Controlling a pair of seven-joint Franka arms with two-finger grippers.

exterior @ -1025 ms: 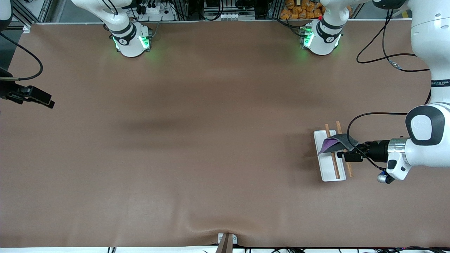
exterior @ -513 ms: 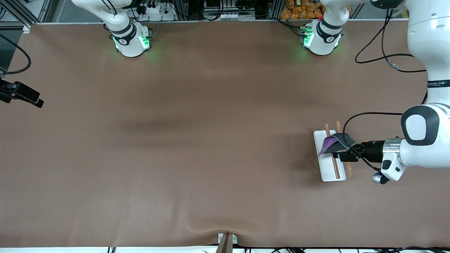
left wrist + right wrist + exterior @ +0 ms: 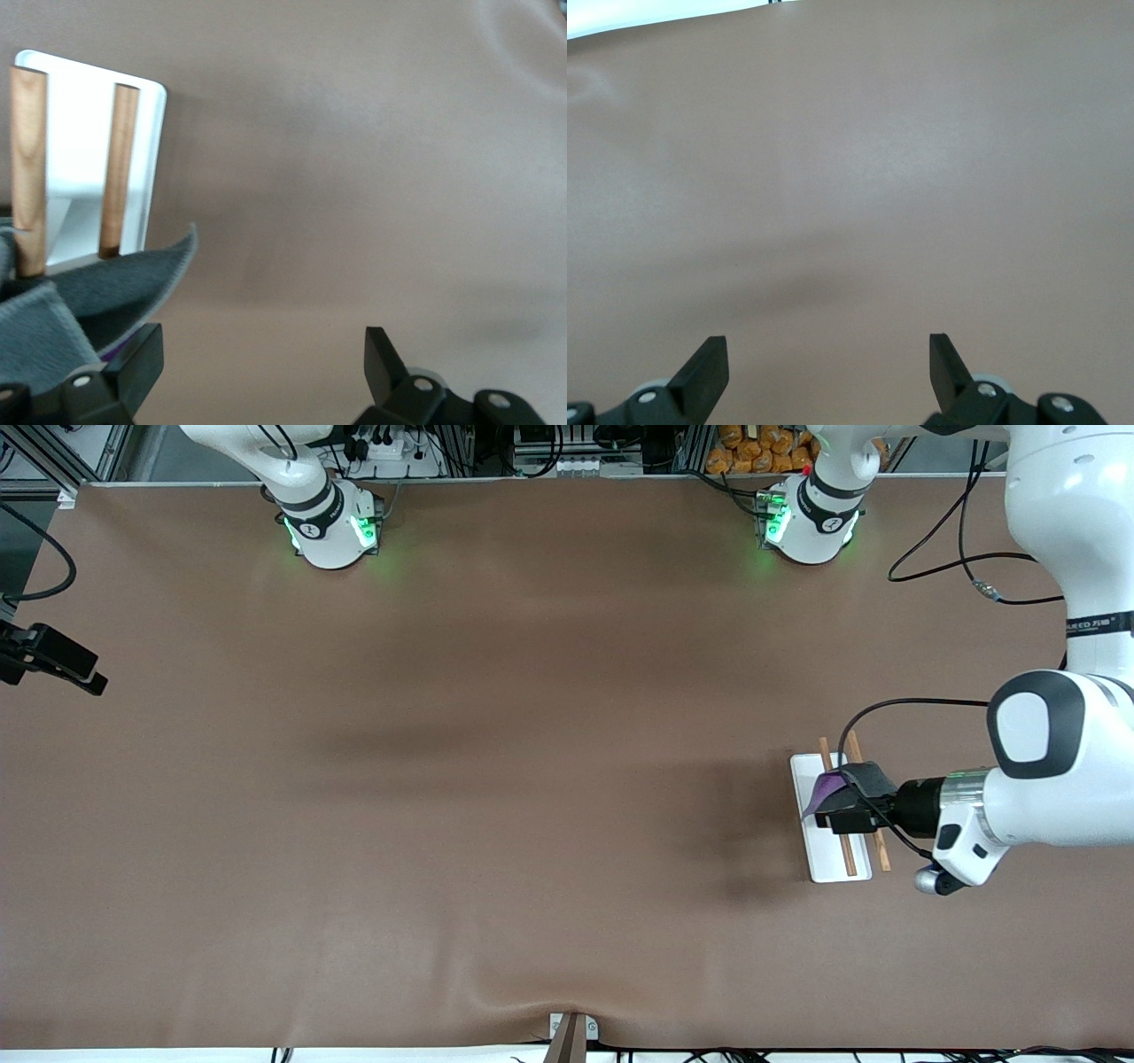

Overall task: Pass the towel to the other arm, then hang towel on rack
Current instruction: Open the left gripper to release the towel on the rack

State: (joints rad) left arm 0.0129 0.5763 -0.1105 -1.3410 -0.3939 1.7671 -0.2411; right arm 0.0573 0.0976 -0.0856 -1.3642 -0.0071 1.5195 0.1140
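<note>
Step in hand: I judge the hand-over done and the hanging nearly so; I am at the release over the rack (image 3: 819,841).
Towel: the towel (image 3: 852,782) is draped across the two wooden rods (image 3: 848,850) at the part of the rack farther from the front camera, grey side up, a purple flap (image 3: 826,790) hanging over the white base plate (image 3: 808,779).
Rack: it stands toward the left arm's end of the table, nearer to the front camera than the arm bases.
Left gripper: the left gripper (image 3: 261,359) hangs over the rack with its fingers (image 3: 140,359) spread wide; a fold of towel lies against one finger, but nothing is pinched between them.
Right gripper: the right gripper (image 3: 828,363) waits over bare table at the right arm's end, fingers spread, holding nothing.
Next move: I reckon I should draw the left gripper up and clear of the rods without snagging that fold.
Risk: the cloth is soft and sits loosely; I think a dragged edge could pull it off the rods.
</note>
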